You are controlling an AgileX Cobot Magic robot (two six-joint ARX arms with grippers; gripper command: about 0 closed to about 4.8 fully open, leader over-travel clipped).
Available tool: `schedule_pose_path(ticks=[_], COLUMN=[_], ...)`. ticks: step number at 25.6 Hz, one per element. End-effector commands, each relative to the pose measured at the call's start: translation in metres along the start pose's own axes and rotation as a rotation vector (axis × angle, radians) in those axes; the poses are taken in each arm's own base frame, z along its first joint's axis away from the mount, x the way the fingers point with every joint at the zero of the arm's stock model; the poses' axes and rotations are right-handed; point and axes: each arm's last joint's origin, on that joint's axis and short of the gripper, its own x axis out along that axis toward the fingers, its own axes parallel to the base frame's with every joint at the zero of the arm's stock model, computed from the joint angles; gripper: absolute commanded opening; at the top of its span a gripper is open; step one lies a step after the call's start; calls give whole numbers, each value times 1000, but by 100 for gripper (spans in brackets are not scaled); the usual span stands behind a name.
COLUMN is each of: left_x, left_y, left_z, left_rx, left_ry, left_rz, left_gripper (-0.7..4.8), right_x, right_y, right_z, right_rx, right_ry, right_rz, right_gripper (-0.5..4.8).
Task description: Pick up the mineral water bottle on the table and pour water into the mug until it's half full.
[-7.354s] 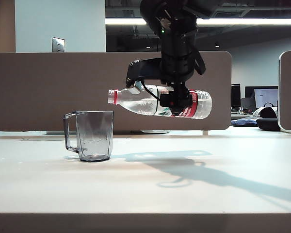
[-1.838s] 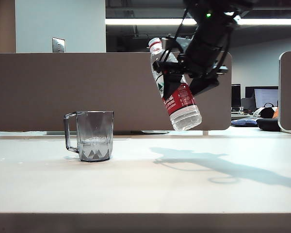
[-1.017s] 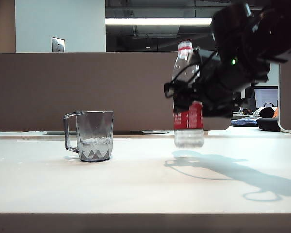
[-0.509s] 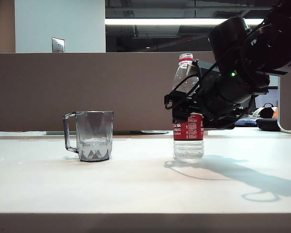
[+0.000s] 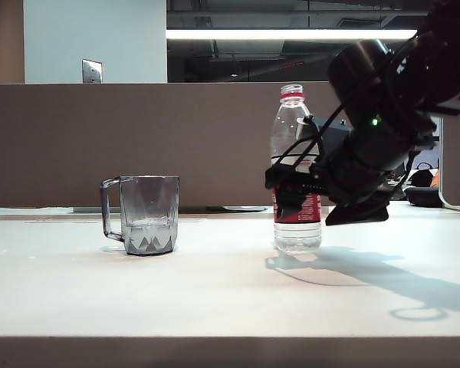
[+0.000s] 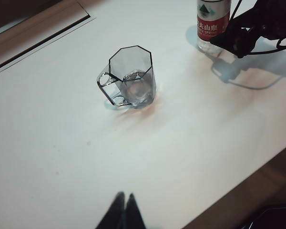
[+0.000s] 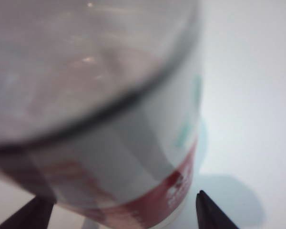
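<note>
The mineral water bottle (image 5: 296,172) now stands upright on the desk (image 5: 215,291), set down well to the right of the mug (image 5: 142,215). The right gripper (image 5: 295,192) has spread its fingers (image 7: 207,210) off the label, so pouring looks finished.

The left wrist view shows water (image 6: 136,86) low in the mug, and the left gripper (image 6: 123,212) pinched together, empty.

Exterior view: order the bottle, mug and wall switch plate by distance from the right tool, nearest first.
1. Bottle: upright on the table, between the right tool's open fingers.
2. Mug: on the table, farther left.
3. Wall switch plate: far upper left, behind the partition.
</note>
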Motion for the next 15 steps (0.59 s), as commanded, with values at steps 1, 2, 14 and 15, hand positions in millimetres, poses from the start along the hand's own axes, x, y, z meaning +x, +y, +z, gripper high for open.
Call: schedule_pose_path(ticks=[1,2,14,15], left_x=[-2,-2,-2,-2], left_y=[0,0,0,0], left_z=[1,1,2,2], left_rx=[1,1,1,1], left_ry=[-15,-15,-18,-18], left_rz=[1,1,-1,-1], left_gripper=[-5,-5,-5,-5], right_x=[-10,-12,-46,-51], right_y=[1,1,0,0], right_z=[10,12,29,30], right_rx=[-20,-27,-54,-55], right_ry=[-20,-21,15,26], right_rz=[3,3,1,2], right_gripper=[411,411,413,412])
